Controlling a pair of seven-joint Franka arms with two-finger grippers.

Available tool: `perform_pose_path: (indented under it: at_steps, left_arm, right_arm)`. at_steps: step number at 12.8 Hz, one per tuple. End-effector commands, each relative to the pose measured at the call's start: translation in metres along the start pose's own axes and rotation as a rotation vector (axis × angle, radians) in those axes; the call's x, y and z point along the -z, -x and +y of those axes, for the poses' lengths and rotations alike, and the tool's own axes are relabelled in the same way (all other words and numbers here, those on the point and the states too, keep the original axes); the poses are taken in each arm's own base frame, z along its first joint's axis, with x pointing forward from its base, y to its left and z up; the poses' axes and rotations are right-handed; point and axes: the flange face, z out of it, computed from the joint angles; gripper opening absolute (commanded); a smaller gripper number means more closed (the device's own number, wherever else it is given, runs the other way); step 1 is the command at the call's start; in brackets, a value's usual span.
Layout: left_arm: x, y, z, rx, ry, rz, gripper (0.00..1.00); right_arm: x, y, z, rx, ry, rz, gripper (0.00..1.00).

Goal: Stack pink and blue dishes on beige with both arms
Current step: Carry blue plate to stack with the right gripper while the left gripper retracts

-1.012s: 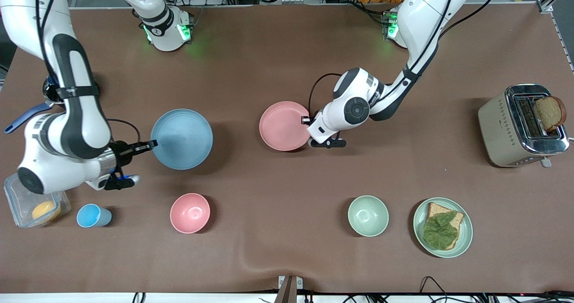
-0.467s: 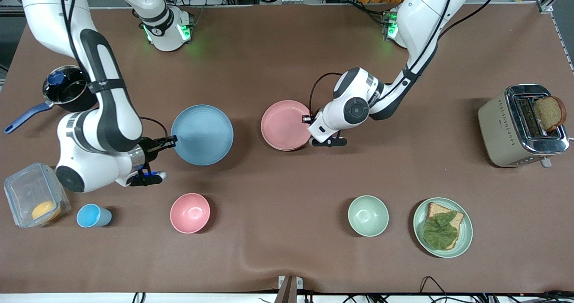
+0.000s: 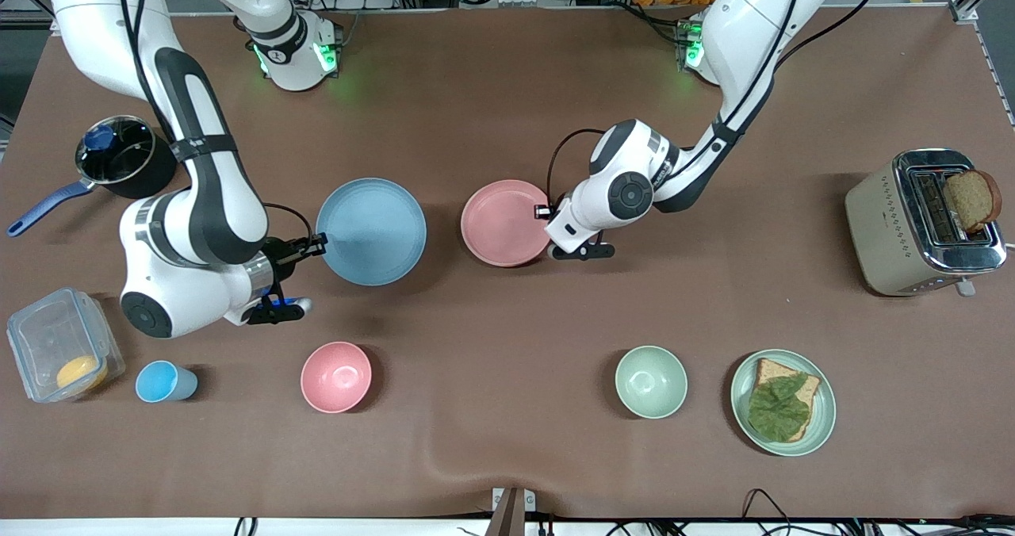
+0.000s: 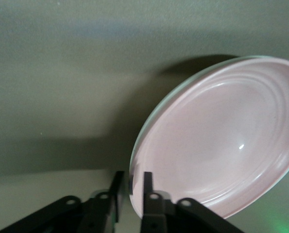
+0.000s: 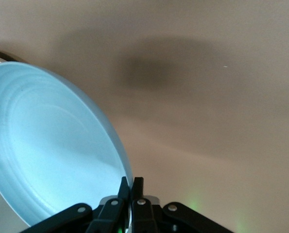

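The right gripper (image 3: 315, 244) is clamped on the rim of the blue plate (image 3: 371, 231), holding it up over the surface (image 3: 492, 92) toward the right arm's end; in the right wrist view the rim sits pinched between the fingers (image 5: 137, 191), with the plate's shadow thrown below it. The left gripper (image 3: 549, 212) is opening at the edge of the pink plate (image 3: 503, 223) near the middle of the surface, and the left wrist view shows that plate up close, also casting a shadow. Only the blue plate is gripped and aloft, so the carrying step is in hand. No beige plate shows clearly in any view, but the stack should go where the pink plate lies. The next move calls for lowering the blue plate flat onto the pink one
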Motion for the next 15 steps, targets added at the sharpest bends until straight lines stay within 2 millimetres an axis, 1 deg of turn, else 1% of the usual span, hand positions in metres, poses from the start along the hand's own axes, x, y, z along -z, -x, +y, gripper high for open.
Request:
perform_pose_path:
  at_steps: [1, 2, 3, 5, 6, 8, 9, 11, 12, 13, 14, 15]
  left_arm:
    - [0.055, 0.004, 0.000, 0.010, -0.021, 0.055, 1.00]
    - [0.093, 0.005, -0.007, 0.006, -0.054, 0.067, 1.00]
    - [0.134, 0.008, -0.014, -0.004, -0.095, 0.101, 1.00]
    - [0.211, -0.003, -0.043, 0.032, -0.134, 0.154, 1.00]
    - [0.247, -0.010, -0.062, 0.056, -0.162, 0.177, 1.00]
    - [0.308, -0.012, -0.090, 0.053, -0.262, 0.220, 1.00]
    - [0.332, -0.012, -0.104, 0.071, -0.289, 0.214, 1.00]
    - [0.380, -0.004, -0.126, 0.114, -0.298, 0.241, 1.00]
    - [0.396, 0.000, -0.136, 0.135, -0.294, 0.260, 1.00]
    - [0.406, 0.008, -0.134, 0.148, -0.291, 0.283, 1.00]
    - [0.418, 0.017, -0.132, 0.135, -0.295, 0.308, 1.00]
    - [0.427, 0.024, -0.132, 0.136, -0.304, 0.333, 1.00]
  right_arm:
    - [0.003, 0.005, -0.014, -0.011, -0.026, -0.005, 0.00]
    - [-0.001, 0.005, -0.024, -0.007, -0.022, -0.009, 0.00]
    - [-0.007, 0.005, -0.039, -0.009, -0.011, -0.014, 0.00]
    - [-0.025, 0.005, -0.078, -0.007, 0.010, -0.027, 0.00]
    - [-0.034, 0.005, -0.096, 0.007, -0.005, -0.030, 0.00]
    - [-0.051, 0.003, -0.126, 0.043, 0.003, -0.017, 0.00]
    - [-0.065, 0.003, -0.145, 0.065, 0.017, -0.023, 0.00]
    - [-0.088, -0.004, -0.162, 0.083, 0.023, -0.023, 0.00]
    - [-0.101, -0.008, -0.172, 0.094, 0.029, -0.021, 0.00]
    - [-0.109, -0.013, -0.177, 0.100, 0.031, 0.001, 0.00]
    - [-0.122, -0.017, -0.188, 0.113, 0.041, 0.016, 0.00]
    - [-0.130, -0.023, -0.193, 0.116, 0.044, 0.037, 0.00]
